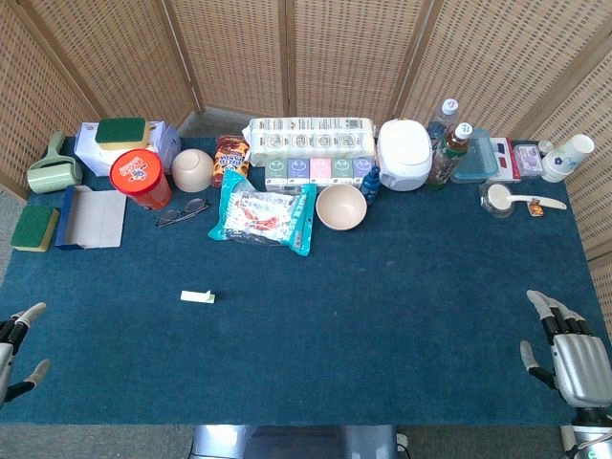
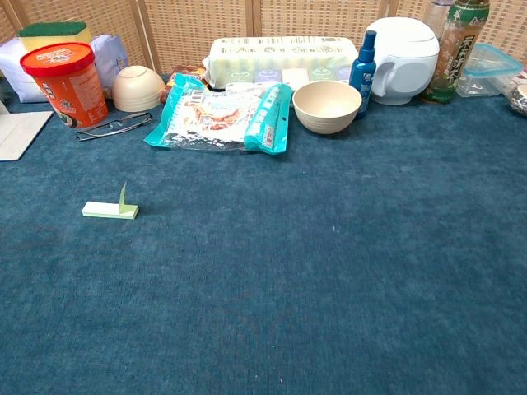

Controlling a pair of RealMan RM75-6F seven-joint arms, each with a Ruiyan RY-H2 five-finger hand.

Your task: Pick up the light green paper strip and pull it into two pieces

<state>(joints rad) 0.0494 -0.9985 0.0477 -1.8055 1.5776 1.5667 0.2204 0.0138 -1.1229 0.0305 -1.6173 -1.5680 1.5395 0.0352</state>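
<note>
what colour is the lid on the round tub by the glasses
Red, with printed markings on the tub; the chest view shows it best.

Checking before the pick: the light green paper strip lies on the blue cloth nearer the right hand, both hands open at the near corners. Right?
Wrong side: the head view shows the light green paper strip nearer the left hand, far from the right hand. The rest holds.

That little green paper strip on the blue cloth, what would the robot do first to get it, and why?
Probably reach the left hand toward the light green paper strip. The strip lies untouched, nearer that side, and both hands, the right hand too, sit open at the near edge.
</note>
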